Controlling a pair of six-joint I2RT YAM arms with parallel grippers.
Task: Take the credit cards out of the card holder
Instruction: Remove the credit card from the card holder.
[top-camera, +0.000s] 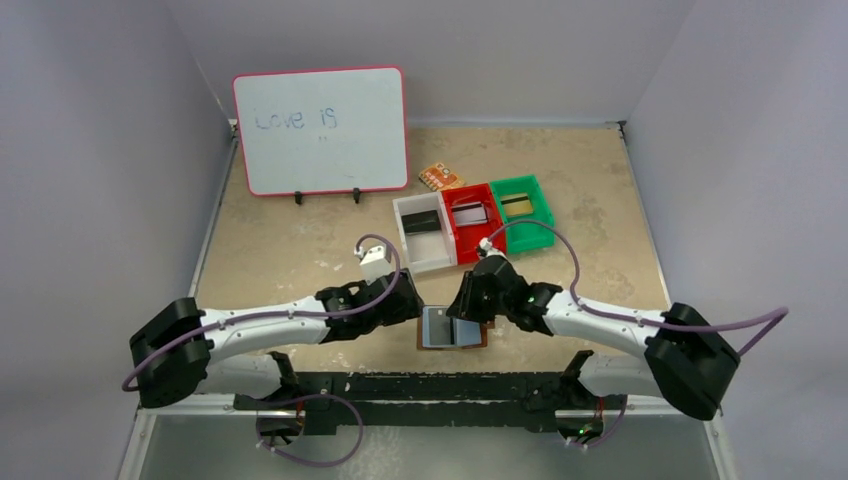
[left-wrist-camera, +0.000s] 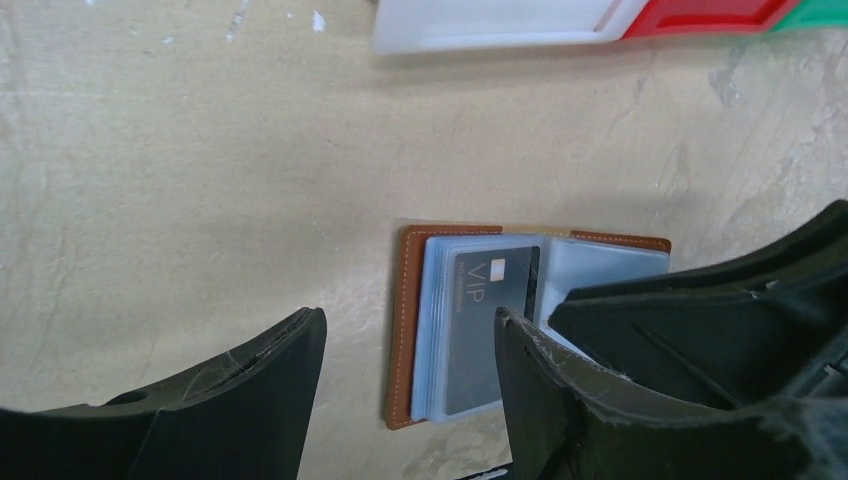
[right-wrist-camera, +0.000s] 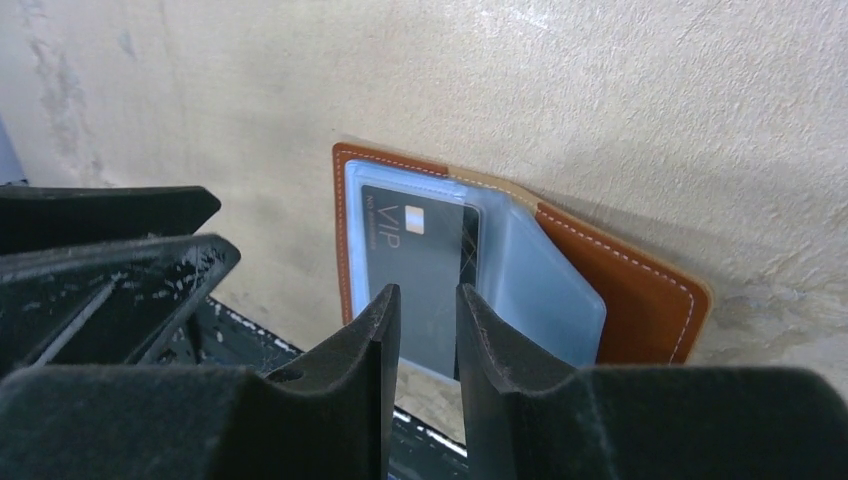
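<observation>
Card holder (left-wrist-camera: 404, 330) lies open — dark VIP card (left-wrist-camera: 490, 320) in pocket.

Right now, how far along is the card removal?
Done: three cards sit in bins: a dark card in the white bin, a grey card in the red bin, an olive card in the green bin. In hand: the card holder lies open, right pincer slightly open over the VIP card, left pincer open at the holder's edge. Left: the VIP card is still in its clear pocket; any behind it are hidden.
</observation>
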